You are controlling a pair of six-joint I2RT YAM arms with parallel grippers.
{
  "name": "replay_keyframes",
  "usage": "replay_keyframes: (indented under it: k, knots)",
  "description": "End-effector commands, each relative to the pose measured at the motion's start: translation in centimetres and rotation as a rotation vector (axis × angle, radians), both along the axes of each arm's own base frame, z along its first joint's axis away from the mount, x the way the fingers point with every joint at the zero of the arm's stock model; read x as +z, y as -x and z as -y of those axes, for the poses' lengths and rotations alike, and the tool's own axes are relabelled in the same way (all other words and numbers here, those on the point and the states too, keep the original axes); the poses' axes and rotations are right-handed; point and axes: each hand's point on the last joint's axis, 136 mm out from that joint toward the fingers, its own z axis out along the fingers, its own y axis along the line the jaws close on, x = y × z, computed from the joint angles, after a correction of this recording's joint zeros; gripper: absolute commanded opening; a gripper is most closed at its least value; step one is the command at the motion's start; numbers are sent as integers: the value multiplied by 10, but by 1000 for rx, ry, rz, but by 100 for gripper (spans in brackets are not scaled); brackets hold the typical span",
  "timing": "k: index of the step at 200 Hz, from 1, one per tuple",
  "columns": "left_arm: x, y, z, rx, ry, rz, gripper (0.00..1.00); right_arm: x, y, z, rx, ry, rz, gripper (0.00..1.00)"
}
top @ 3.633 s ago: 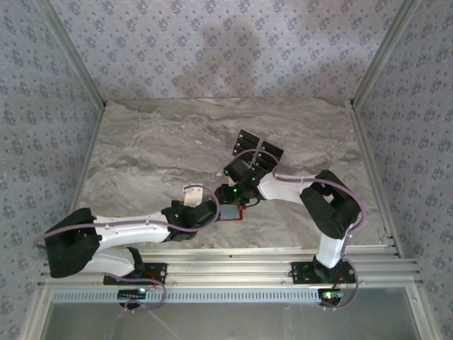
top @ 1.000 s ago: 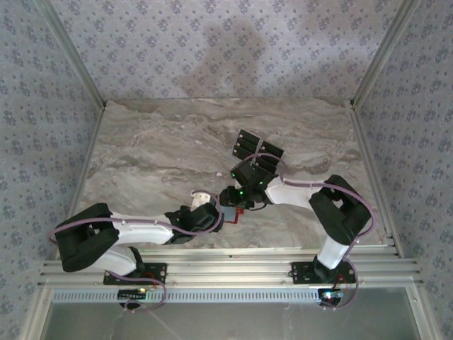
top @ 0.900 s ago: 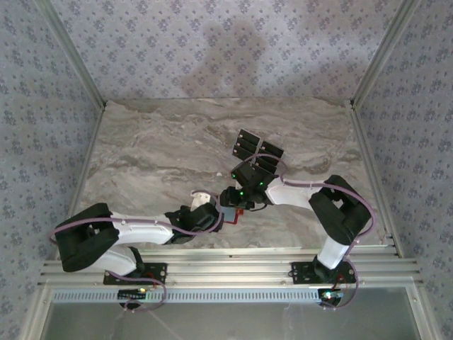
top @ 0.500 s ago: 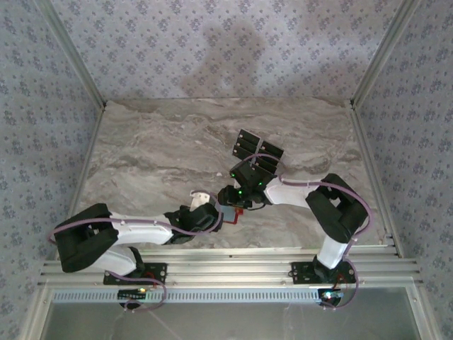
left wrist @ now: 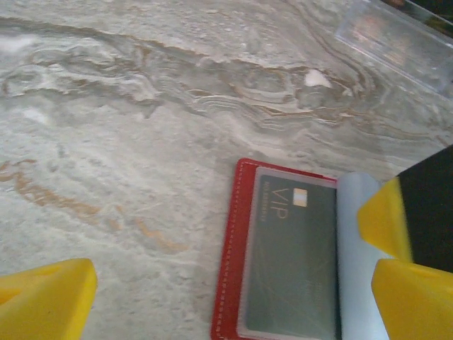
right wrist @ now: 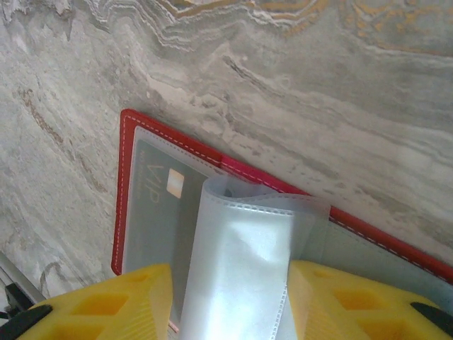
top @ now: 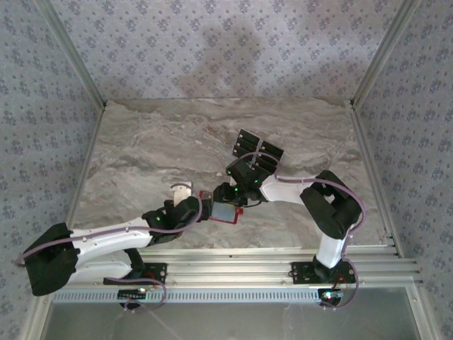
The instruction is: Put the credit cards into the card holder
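Observation:
The red card holder (top: 236, 214) lies open on the marble, near the table's front middle. In its left clear pocket (left wrist: 290, 262) sits a dark card marked VIP (right wrist: 152, 205). My right gripper (right wrist: 230, 304) (top: 225, 201) is part open around a clear inner sleeve (right wrist: 241, 262), which stands curled up off the holder. My left gripper (left wrist: 226, 312) (top: 195, 205) hangs open just left of the holder, with the holder's left edge below its fingers (left wrist: 42, 297). Black credit cards (top: 256, 150) lie in a fanned group behind the right wrist.
A glossy pale rectangle with reddish marks (left wrist: 396, 39) lies beyond the holder in the left wrist view. Metal frame rails (top: 226, 258) run along the near edge. Patterned walls (top: 212, 49) close in the back and both sides. Bare marble (top: 148, 149) stretches to the left and back.
The left arm has drawn back to the left, its elbow dropping toward the near left corner. The holder's red left flap now shows. The right gripper has stayed part open around the sleeve.

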Motion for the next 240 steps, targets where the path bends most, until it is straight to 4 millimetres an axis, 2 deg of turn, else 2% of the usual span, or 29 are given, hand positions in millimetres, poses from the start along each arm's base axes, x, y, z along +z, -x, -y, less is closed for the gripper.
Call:
replay_keyframes:
  k: [1, 71, 112, 131, 165, 240]
  knots:
    - [-10, 5, -20, 45, -31, -16, 100, -1, 4, -9, 11, 11, -35, 49]
    - [-20, 14, -30, 38, -7, -23, 100, 15, 2, -31, 41, -1, -16, 49]
    - [-23, 16, -30, 17, -5, -26, 100, 17, 2, -38, 55, 7, -10, 49]
    - [-24, 17, -22, -18, 2, -41, 100, 19, -2, -31, 48, 37, 15, 50]
    - [-21, 14, -27, 20, -16, -42, 100, 19, -1, -4, 52, 168, 76, 49]
    - [-14, 8, -17, 13, -24, -49, 100, -19, 21, 29, 65, 267, 16, 50]
